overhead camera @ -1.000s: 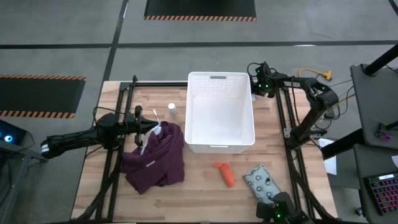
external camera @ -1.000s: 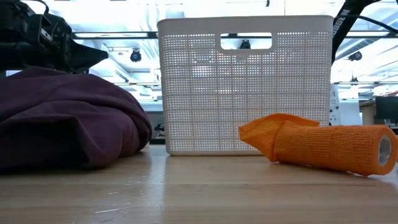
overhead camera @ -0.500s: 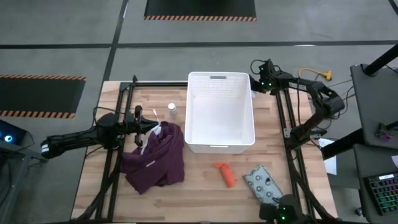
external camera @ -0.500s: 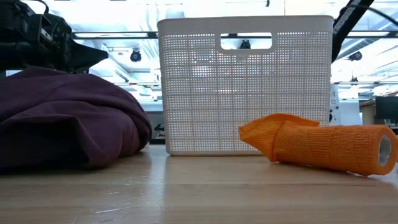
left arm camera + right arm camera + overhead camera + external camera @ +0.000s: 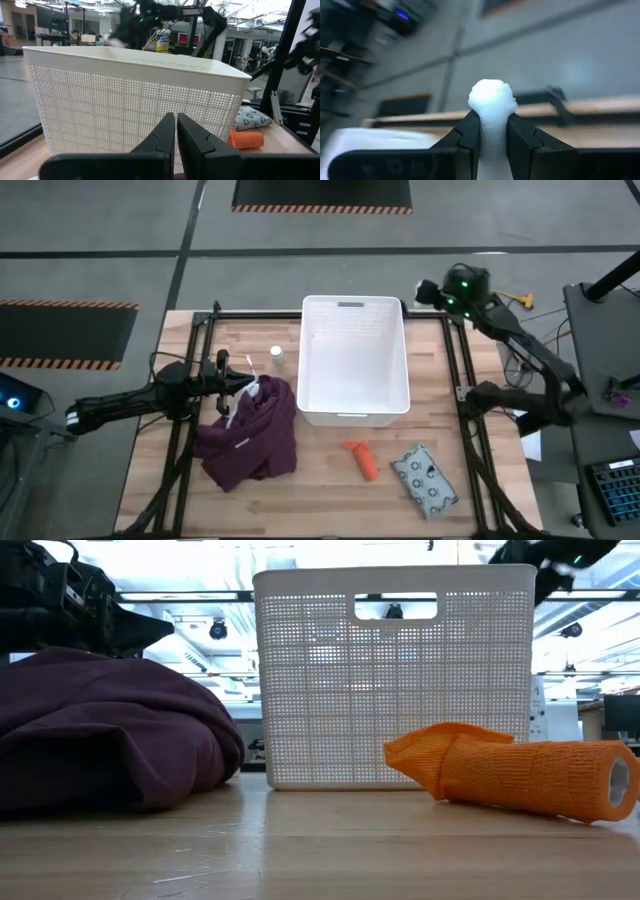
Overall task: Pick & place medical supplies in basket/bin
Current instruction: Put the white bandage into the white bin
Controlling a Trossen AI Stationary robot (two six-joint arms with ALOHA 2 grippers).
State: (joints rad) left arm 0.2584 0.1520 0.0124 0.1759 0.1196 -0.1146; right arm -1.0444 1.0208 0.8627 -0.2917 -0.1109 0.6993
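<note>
Two robot arms at a wooden table with a white basket [image 5: 355, 370] at its centre.
The right gripper [image 5: 492, 131], at about one o'clock beyond the basket's far corner, pinches a small white object [image 5: 491, 107] (identity unclear). The left gripper [image 5: 175, 131], at nine o'clock, is closed and empty above the maroon garment [image 5: 248, 433]. An orange tube [image 5: 361, 459] and grey dotted packet [image 5: 425, 480] lie at five o'clock; a white bottle [image 5: 276, 355] stands at ten.
</note>
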